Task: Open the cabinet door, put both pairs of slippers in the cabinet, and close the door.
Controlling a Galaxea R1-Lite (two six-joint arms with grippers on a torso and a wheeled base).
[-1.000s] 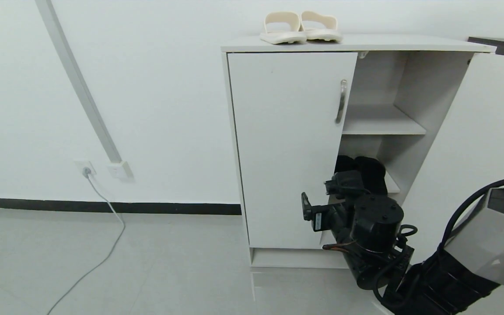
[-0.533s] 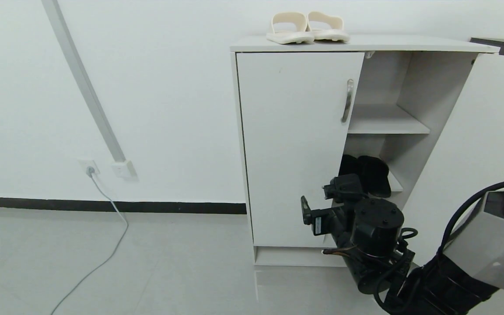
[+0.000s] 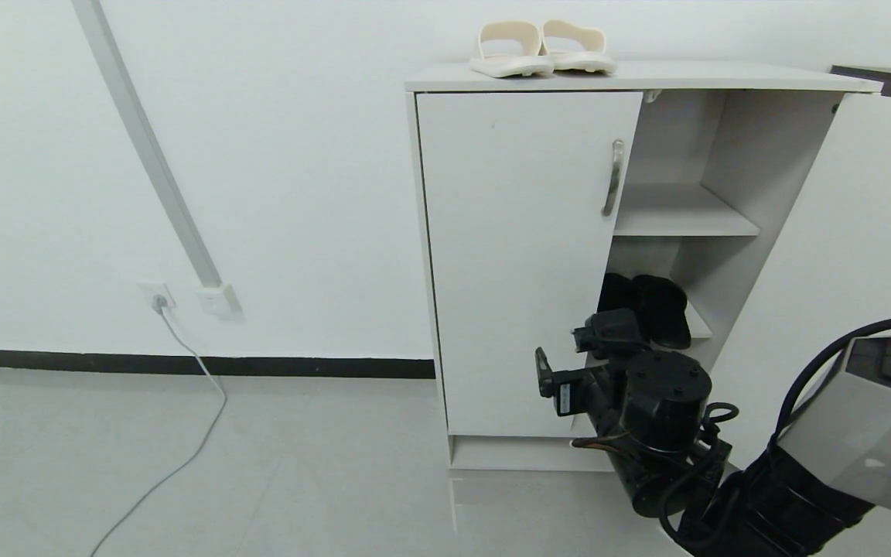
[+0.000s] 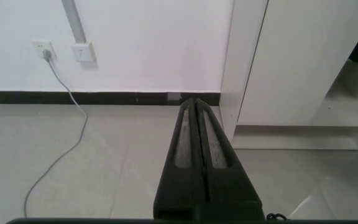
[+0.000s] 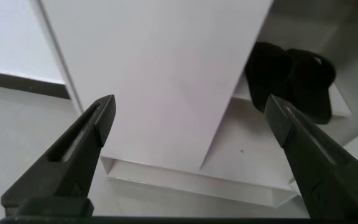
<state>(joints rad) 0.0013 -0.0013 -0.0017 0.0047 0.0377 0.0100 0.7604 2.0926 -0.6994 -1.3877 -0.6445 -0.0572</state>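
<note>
Both grippers hold nothing. Left wrist view: left gripper (image 4: 196, 115) pinched together, low near the cabinet's (image 4: 303, 62) base. Head view: beige slippers (image 3: 542, 50) atop the cabinet, black slippers (image 3: 650, 309) on its lower shelf. Right wrist view: right gripper (image 5: 190, 106) spread wide before that shelf.

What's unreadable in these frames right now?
Black slippers: head view, partly behind the closed left door and the right arm.
Left half of the cabinet interior: every view, hidden by that door.
Open right door: head view, cut off at the right edge.
</note>
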